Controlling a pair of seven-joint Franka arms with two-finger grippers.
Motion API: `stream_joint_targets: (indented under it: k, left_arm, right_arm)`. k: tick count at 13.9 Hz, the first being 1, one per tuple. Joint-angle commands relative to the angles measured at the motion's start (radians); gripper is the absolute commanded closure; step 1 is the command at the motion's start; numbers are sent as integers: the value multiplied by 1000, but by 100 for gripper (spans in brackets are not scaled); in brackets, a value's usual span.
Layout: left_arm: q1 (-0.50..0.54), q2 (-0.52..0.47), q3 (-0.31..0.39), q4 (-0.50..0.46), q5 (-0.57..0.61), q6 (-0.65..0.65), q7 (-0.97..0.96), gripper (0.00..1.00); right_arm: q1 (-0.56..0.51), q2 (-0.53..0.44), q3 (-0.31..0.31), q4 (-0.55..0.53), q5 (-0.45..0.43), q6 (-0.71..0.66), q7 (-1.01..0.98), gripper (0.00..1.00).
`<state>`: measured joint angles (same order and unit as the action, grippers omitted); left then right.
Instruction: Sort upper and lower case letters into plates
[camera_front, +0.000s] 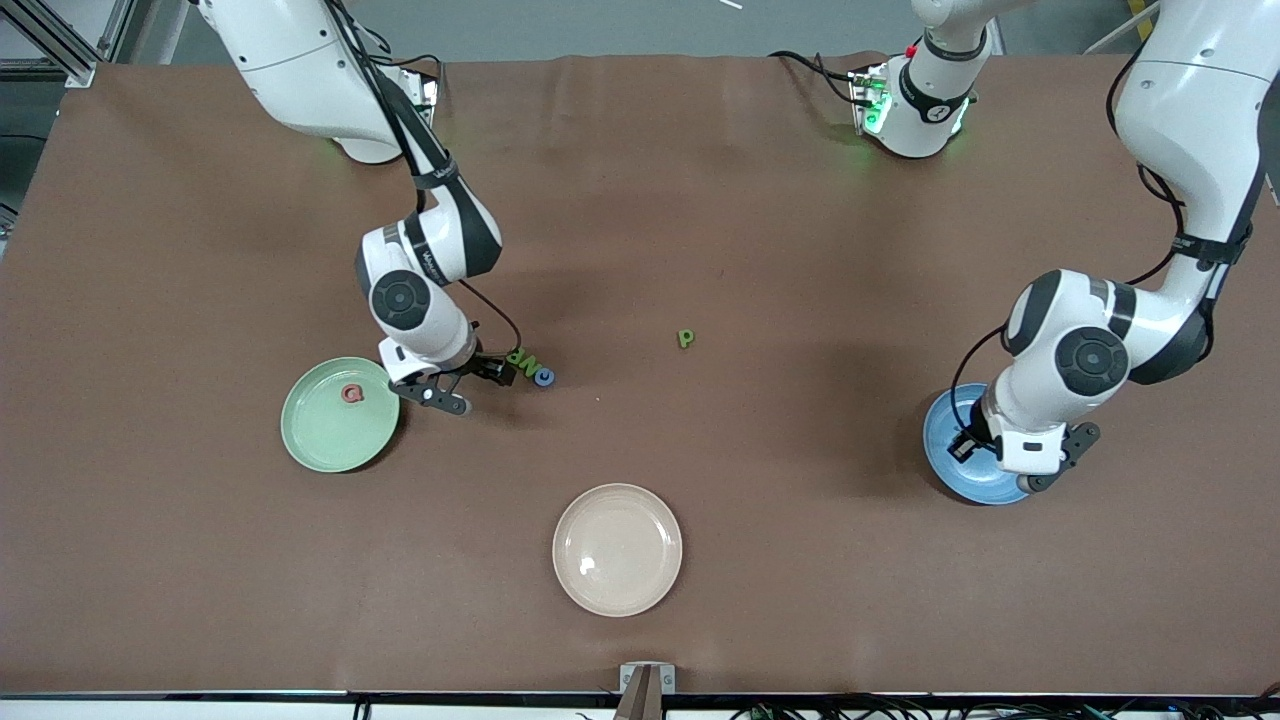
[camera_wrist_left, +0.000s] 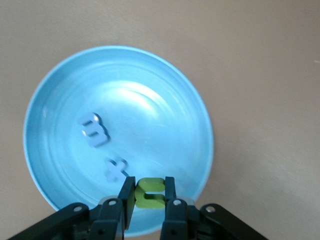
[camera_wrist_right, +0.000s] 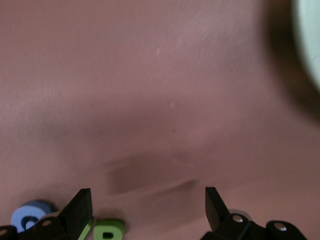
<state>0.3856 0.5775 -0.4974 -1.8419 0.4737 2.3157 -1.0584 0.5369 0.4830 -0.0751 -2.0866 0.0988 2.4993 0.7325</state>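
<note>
Left gripper (camera_wrist_left: 149, 192), clamped on a green letter (camera_wrist_left: 150, 193) over the blue plate (camera_wrist_left: 60, 90), set to drop it inside; right gripper (camera_wrist_right: 148, 200) spread wide near table letters.

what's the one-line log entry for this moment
left gripper: green letter held over blue plate | right gripper: open beside green plate

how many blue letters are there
3 blue letters: two lie in the blue plate under the left gripper, one on the table beside the green letters at the right gripper. Arms may hide more.
</note>
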Motion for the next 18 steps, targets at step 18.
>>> stream_joint_targets:
  k: [18]
  left_arm:
    - [-480,77,-124,-14,16,25,-443,34]
  right_arm:
    - [137,20,-12,-86,-7,128,186,7]
